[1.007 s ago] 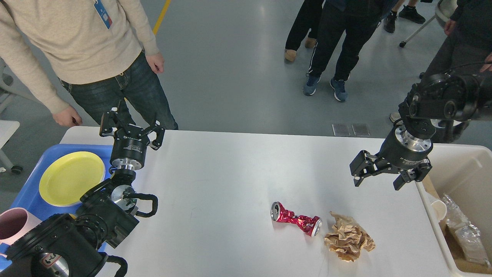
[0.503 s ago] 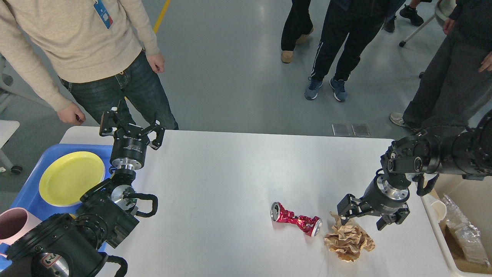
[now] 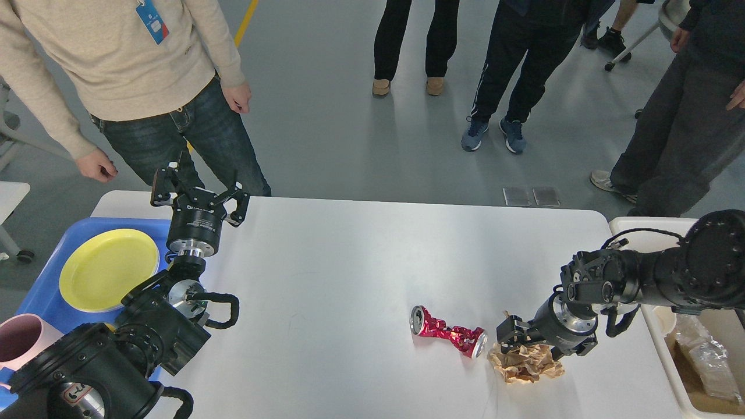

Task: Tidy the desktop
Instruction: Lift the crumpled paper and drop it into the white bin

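Observation:
The desktop (image 3: 349,262) is a white tabletop. A crushed red can (image 3: 448,336) lies on it at the front right, with a crumpled brown paper wad (image 3: 527,365) just right of it. My right gripper (image 3: 534,348) is lowered onto the top of the paper wad, its jaws spread to either side of it and its left finger close to the can's end. My left gripper (image 3: 198,189) is open and empty, held above the desktop's far left part.
A blue tray (image 3: 41,297) at the left holds a yellow plate (image 3: 107,269) and a pink cup (image 3: 20,337). A cream bin (image 3: 652,224) with wrappers stands at the right edge. Several people stand beyond the far edge.
My right arm has come down and toward me from above the bin side, onto the paper wad. The left arm has not moved. People behind the table have shifted.

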`<control>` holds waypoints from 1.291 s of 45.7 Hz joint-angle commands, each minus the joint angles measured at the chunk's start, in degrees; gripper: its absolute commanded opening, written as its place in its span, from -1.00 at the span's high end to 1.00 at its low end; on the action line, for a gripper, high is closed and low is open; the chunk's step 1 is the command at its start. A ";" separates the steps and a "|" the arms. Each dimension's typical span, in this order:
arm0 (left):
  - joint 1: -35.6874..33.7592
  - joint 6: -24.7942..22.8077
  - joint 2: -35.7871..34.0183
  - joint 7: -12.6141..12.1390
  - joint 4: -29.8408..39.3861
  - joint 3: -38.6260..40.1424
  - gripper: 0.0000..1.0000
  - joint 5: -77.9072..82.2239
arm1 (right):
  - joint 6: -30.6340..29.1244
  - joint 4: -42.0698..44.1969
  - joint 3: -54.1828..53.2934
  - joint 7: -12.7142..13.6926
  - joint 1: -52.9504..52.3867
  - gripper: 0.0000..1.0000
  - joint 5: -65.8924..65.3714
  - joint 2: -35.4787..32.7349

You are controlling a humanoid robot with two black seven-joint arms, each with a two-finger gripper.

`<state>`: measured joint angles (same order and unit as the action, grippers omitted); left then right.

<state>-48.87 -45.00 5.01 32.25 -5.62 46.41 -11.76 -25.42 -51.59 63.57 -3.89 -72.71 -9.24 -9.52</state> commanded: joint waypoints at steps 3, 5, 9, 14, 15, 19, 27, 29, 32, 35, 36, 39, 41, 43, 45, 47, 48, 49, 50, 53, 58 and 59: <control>0.00 0.00 0.00 0.00 -0.09 0.00 -0.93 -0.02 | 2.39 -0.36 -0.03 1.17 0.73 -0.22 0.28 0.03; 0.00 0.00 0.00 0.00 0.00 0.00 -0.93 -0.02 | 3.27 -0.62 -0.03 1.17 0.73 0.29 0.10 -0.06; 0.00 0.00 0.00 0.00 0.00 0.00 -0.93 -0.02 | 3.27 -1.76 0.85 1.34 0.55 1.00 -0.08 -0.32; 0.00 0.00 0.00 0.00 0.00 0.00 -0.93 -0.02 | 3.53 -2.20 0.68 1.34 0.12 1.00 0.01 -0.59; 0.00 0.00 0.08 0.00 0.00 0.00 -0.93 0.07 | 3.71 -2.20 0.68 1.34 0.03 1.00 0.01 -0.59; 0.00 0.00 0.00 0.00 0.00 0.00 -0.93 -0.02 | 4.06 -2.29 0.76 1.25 -0.67 1.00 0.01 -1.02; 0.00 0.00 0.00 0.00 0.00 0.00 -0.93 0.07 | 4.06 -4.74 0.41 1.25 -5.41 1.00 -0.08 -5.76; 0.00 0.00 0.00 0.00 0.00 0.00 -0.93 0.07 | 3.98 -5.80 0.41 1.25 -7.17 1.00 -0.08 -7.00; 0.00 0.00 0.00 0.00 0.00 0.00 -0.93 -0.02 | 3.62 -7.65 0.41 1.25 -10.33 1.00 -0.08 -8.93; 0.00 0.00 0.00 0.00 0.00 0.00 -0.93 0.07 | 3.27 -10.02 0.33 1.17 -14.28 1.00 -0.16 -11.48; 0.00 0.00 0.00 0.00 0.00 0.00 -0.93 -0.02 | 3.18 -10.98 0.41 1.17 -15.86 1.00 -0.16 -12.44; 0.00 0.00 0.00 0.00 0.00 0.00 -0.93 -0.02 | 2.57 -13.80 0.50 1.17 -20.70 1.00 -0.25 -15.17; 0.00 0.00 0.00 0.00 0.00 0.00 -0.93 -0.02 | 1.87 -15.29 0.50 1.17 -23.86 1.00 -0.25 -17.10; 0.00 0.00 0.00 0.00 0.00 0.00 -0.93 0.07 | 0.82 -16.35 0.59 1.17 -27.03 1.00 -0.25 -19.03; 0.00 0.00 0.00 0.00 0.00 0.00 -0.93 0.07 | -1.20 -16.70 0.68 1.17 -30.28 1.00 -0.34 -20.62; 0.00 0.00 0.00 0.00 0.00 0.00 -0.93 0.07 | -3.83 -16.62 0.85 1.25 -33.27 1.00 -0.43 -21.85; 0.00 0.00 0.00 0.00 0.00 0.00 -0.93 0.07 | -5.24 -16.62 0.94 1.17 -34.59 1.00 -0.51 -22.38; 0.00 0.00 0.00 0.00 0.00 0.00 -0.93 0.07 | -6.47 -16.62 1.03 1.25 -35.99 1.00 -0.78 -22.91; 0.00 0.00 0.00 0.00 0.00 0.00 -0.93 0.07 | -8.75 -16.44 1.03 1.25 -38.97 1.00 -1.21 -24.13; 0.00 0.00 0.00 0.00 0.00 0.00 -0.93 -0.02 | -11.40 -16.35 1.03 1.25 -43.03 1.00 -2.18 -25.89; 0.00 0.00 0.00 0.00 -0.09 0.00 -0.93 -0.02 | -14.21 -16.18 1.03 1.25 -47.95 1.00 -3.41 -27.83; 0.00 0.00 0.00 0.00 0.00 0.00 -0.93 -0.02 | -14.48 -16.09 0.94 1.25 -48.48 1.00 -3.59 -28.01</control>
<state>-48.87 -45.00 5.00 32.26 -5.63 46.41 -11.72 -37.19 -67.99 64.57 -2.64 -116.58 -11.76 -35.68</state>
